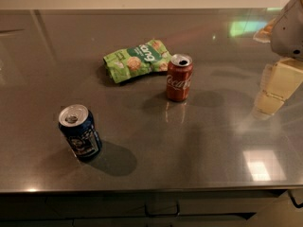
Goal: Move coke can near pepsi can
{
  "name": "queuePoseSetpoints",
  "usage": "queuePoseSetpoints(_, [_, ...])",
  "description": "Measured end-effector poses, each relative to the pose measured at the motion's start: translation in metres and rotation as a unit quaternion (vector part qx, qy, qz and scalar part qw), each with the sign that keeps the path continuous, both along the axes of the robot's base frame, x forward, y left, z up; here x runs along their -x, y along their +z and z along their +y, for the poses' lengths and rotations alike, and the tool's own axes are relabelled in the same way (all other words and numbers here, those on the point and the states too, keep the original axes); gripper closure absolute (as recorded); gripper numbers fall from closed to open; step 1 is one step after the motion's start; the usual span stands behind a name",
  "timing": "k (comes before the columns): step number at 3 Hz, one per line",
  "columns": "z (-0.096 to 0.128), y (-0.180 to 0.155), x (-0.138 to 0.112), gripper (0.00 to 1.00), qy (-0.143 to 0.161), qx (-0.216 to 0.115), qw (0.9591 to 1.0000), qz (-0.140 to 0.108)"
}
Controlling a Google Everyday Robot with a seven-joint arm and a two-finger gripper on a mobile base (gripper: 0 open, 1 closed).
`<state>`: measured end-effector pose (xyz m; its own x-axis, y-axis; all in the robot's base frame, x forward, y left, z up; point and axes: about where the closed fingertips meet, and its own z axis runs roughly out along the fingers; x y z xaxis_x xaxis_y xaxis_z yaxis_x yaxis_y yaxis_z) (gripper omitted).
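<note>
The coke can [179, 78], red-orange with white script and an opened silver top, stands upright near the middle of the steel table [199, 145]. The pepsi can [80, 132], dark blue with a silver top, stands upright at the front left, well apart from the coke can. My gripper [277, 90], pale yellow under a grey wrist, hangs at the right edge of the view. It is above the table and well to the right of the coke can, touching neither can.
A green snack bag [137, 59] lies flat just behind and left of the coke can, close to it. The table's front edge runs along the bottom of the view, with dark drawers below.
</note>
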<state>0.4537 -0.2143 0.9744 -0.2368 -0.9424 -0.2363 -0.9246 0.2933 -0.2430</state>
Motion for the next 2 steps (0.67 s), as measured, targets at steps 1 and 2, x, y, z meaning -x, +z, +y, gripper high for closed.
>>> queuePoseSetpoints(1, [0.006,-0.001,-0.027,0.00,-0.008,-0.022,0.9996,-0.015])
queuePoseSetpoints(2, [0.017,-0.005,-0.059,0.00,-0.009,-0.054,0.9982,-0.027])
